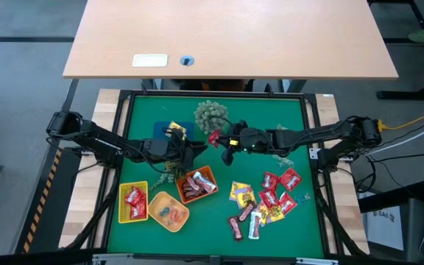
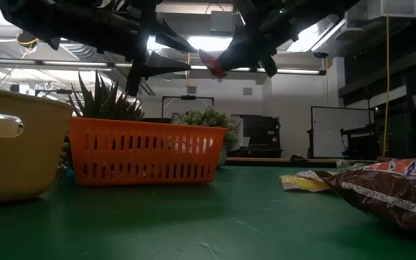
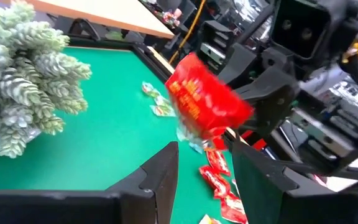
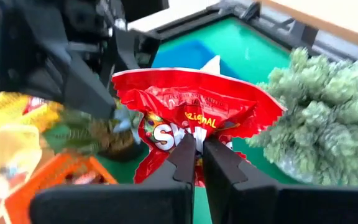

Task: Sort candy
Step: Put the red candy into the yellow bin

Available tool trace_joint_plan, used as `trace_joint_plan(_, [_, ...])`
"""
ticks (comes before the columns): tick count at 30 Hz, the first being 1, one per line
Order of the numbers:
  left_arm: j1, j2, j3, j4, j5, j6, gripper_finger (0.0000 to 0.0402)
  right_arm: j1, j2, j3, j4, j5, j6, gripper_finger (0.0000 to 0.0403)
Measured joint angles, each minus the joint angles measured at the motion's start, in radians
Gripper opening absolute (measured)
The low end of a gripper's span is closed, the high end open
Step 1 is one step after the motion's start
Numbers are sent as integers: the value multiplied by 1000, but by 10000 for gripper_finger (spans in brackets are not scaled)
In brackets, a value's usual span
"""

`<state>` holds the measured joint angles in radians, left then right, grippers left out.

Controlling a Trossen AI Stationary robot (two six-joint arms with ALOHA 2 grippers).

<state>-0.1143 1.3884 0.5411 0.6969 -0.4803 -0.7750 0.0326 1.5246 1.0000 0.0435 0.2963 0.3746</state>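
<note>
The right gripper [image 4: 194,163] pinches a red packet [image 4: 194,118] by its lower edge, fingers closed tight on the crinkled wrapper, which carries white lettering and a jagged, flared top seam. It hangs in the air above the green mat [image 1: 271,118], just beside the pale spiky plant ball [image 1: 210,113]. The left gripper [image 3: 205,163] faces the packet from the other side with its fingers parted and holding nothing. Below sit the orange tray [image 1: 196,184] and two yellow trays [image 1: 133,202], with more loose candy [image 1: 267,202] scattered on the mat's right.
</note>
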Motion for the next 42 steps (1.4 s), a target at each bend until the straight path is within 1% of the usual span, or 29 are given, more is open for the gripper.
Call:
trace_joint_plan(2, [1,0,0,8,-17,0,137,0,6,0,37,26,17,17])
trace_joint_plan(4, [1,0,0,19,-28,8,137,0,20,1,74,26,23,17])
trace_joint_plan(6, [1,0,0,25,-34,47,137,0,44,1,117,26,24,17])
trace_joint_plan(10, [1,0,13,29,-47,100,137,0,83,1,149,26,26,17])
trace_joint_plan(14, [5,0,21,30,-62,156,137,0,94,1,176,27,42,17])
trace_joint_plan(23, [45,0,23,32,-59,157,137,7,97,0,195,28,44,17])
trace_joint_plan(30, [65,0,23,30,-52,158,137,8,97,0,206,-1,41,17])
trace_joint_plan(35, [66,-1,23,-4,-52,158,137,7,97,0,207,-26,40,17])
trace_joint_plan(38, [66,-1,23,-24,-52,157,124,7,97,-1,218,-26,40,17])
trace_joint_plan(42, [66,-2,24,-27,-52,157,80,7,97,-1,225,-26,40,17])
